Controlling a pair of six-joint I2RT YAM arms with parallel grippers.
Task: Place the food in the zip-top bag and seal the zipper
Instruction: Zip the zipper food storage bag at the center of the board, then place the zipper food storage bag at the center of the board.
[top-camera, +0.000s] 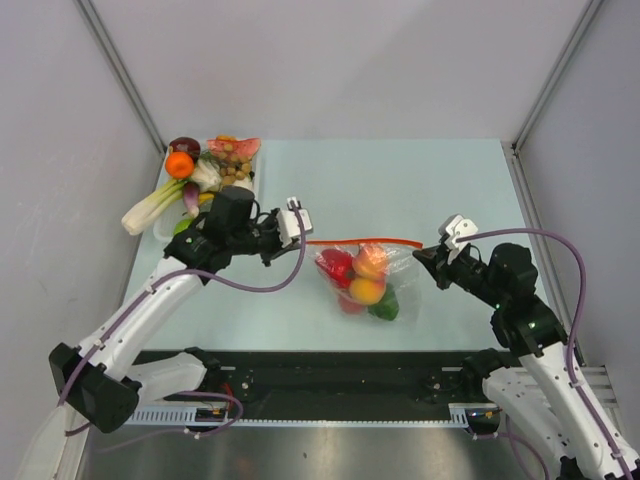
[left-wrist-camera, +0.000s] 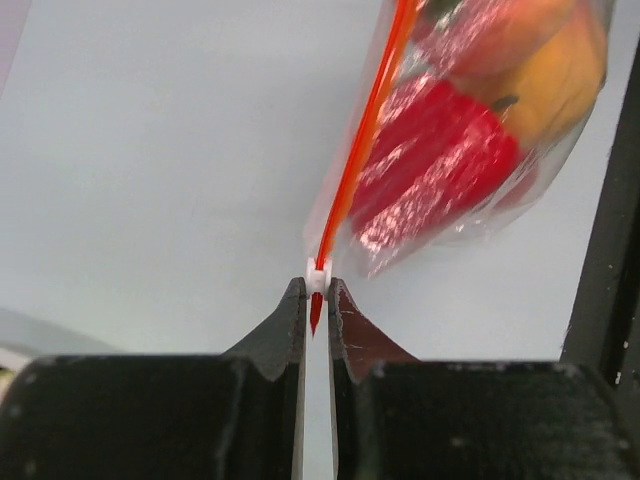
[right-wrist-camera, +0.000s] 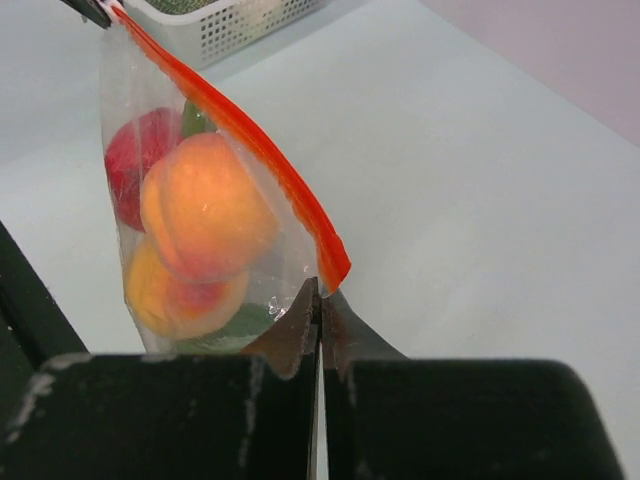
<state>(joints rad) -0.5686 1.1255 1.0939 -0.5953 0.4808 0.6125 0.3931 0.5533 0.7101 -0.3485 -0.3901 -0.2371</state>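
Clear crinkly zip-top bag (top-camera: 392, 272), plastic toy fruit (top-camera: 366, 266) inside, held mid-table.
Thin red-orange zipper strip (top-camera: 360, 241) runs left-right; left gripper (left-wrist-camera: 317, 290) and right gripper (right-wrist-camera: 320, 297) each pinch one end, jaws nearly closed. The white slider (left-wrist-camera: 317, 272) sits at left end.

The bag (top-camera: 372, 268) is at the middle of the tabletop (top-camera: 420, 180), between the left hand (top-camera: 303, 236) on its left and the right hand (top-camera: 428, 252) on its right, with the food (top-camera: 362, 290) inside it. The zipper (top-camera: 360, 242) runs along the bag's far edge, one end between each hand's fingers. Behind the left hand, at the far left corner, a tray (right-wrist-camera: 240, 25) holds a pile (top-camera: 190, 175) of more food.
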